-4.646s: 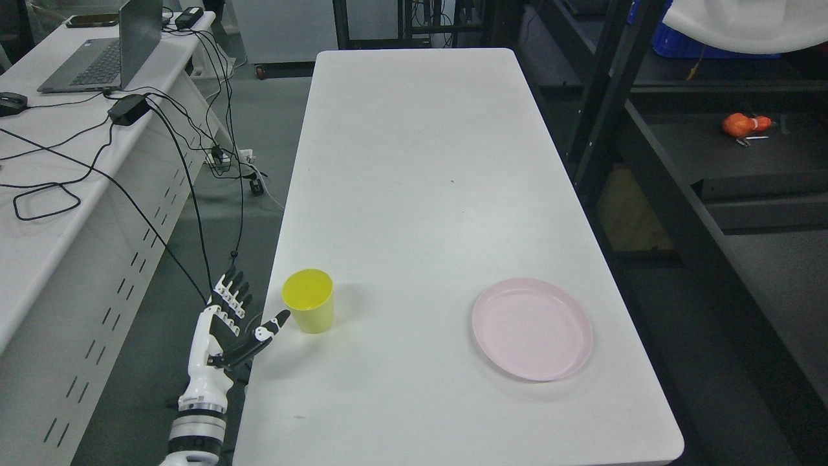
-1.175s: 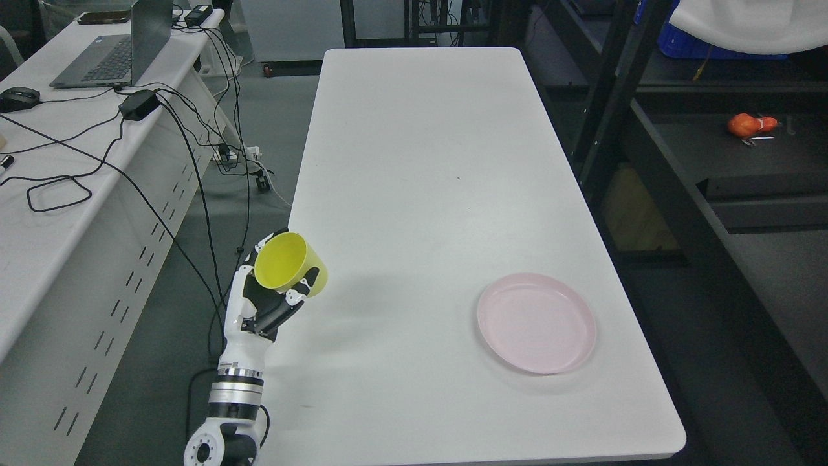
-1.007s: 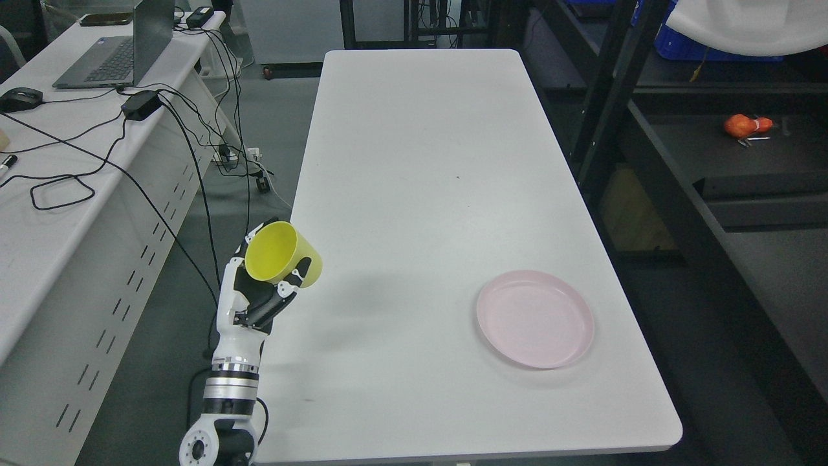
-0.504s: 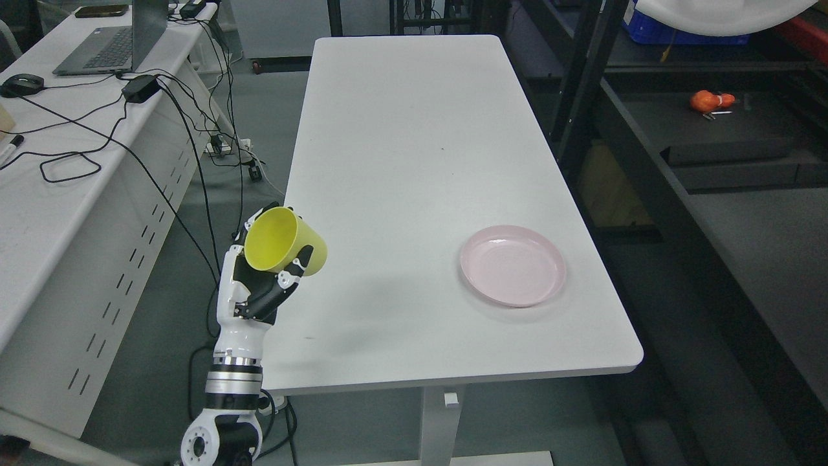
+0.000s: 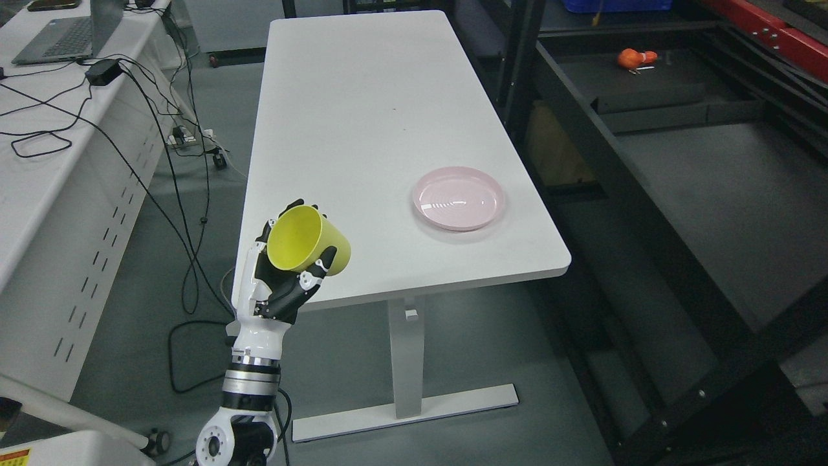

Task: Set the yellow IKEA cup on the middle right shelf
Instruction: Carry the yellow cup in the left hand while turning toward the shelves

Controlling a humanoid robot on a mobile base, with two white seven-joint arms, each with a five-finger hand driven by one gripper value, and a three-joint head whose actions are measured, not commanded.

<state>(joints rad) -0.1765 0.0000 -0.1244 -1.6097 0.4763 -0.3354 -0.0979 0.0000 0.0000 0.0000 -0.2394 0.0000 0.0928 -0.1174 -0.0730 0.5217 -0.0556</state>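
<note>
My left hand (image 5: 291,272) is raised at the near left corner of the white table (image 5: 362,110), its fingers wrapped around the yellow cup (image 5: 307,241). The cup is tilted, its mouth facing up and to the left, and it hangs clear of the tabletop. A dark metal shelf unit (image 5: 679,168) stands to the right of the table, with a wide dark shelf board at about table height. The right hand is out of view.
A pink plate (image 5: 459,197) lies near the table's right front edge. An orange object (image 5: 631,58) rests on the far part of the shelf. A desk with a laptop (image 5: 61,39) and trailing cables (image 5: 162,149) stands at the left. The table's leg and foot (image 5: 407,388) stand on grey floor.
The camera has backed away and turned, so the table sits farther off and the shelf fills more of the right side. The cup, first standing on the table, is now lifted in my left hand.
</note>
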